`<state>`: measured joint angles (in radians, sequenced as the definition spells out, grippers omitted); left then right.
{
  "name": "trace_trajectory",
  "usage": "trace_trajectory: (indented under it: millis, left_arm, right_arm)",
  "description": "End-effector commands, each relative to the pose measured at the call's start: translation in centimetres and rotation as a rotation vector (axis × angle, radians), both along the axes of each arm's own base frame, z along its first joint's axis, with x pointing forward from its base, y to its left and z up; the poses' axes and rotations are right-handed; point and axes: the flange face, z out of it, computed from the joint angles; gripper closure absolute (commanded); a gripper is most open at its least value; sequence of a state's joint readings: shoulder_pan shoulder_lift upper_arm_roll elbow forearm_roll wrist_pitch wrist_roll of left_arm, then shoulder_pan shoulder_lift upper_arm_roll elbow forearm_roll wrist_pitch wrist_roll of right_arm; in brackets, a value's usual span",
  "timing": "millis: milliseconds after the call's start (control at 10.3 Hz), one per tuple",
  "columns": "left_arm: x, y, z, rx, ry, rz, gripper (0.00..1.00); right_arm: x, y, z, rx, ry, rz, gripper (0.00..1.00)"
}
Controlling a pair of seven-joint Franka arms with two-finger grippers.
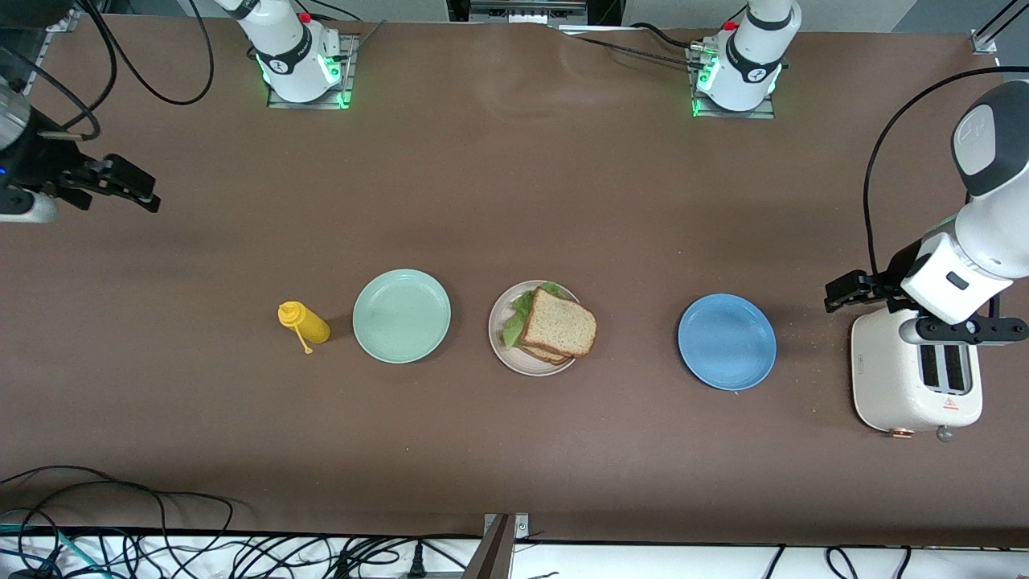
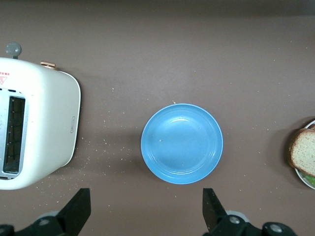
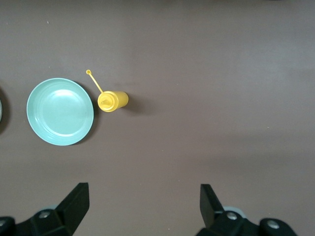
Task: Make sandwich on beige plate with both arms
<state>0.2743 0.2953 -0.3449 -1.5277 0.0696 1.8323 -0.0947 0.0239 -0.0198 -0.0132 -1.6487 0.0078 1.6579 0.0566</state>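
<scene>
Front view showed the sandwich (image 1: 555,324) sitting on the beige plate (image 1: 502,347) in the middle of the worktop (image 1: 514,201), between a mint-green plate (image 1: 401,315) and a blue plate (image 1: 727,341). The left gripper (image 2: 145,211) hung over the worktop between the toaster (image 1: 912,386) and the blue plate, jaws spread wide and holding nothing. The right gripper (image 3: 142,206) hung over the bare worktop at the right arm's end, jaws spread too. A yellow bottle (image 1: 302,322) stood beside the mint-green plate.
</scene>
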Motion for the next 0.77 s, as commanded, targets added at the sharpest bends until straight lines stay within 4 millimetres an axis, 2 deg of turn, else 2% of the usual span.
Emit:
trace_trajectory:
  millis: [0, 677]
  left_arm:
    - [-0.82, -0.1, 0.53, -0.012, 0.0, -0.017, 0.0]
    - [-0.81, -0.09, 0.6, -0.012, -0.001, -0.017, 0.0]
  right_arm:
    - [-0.79, -0.98, 0.49, -0.008, 0.012, -0.018, 0.0]
    - [-0.96, -0.84, 0.42, -0.019, 0.027, -0.013, 0.0]
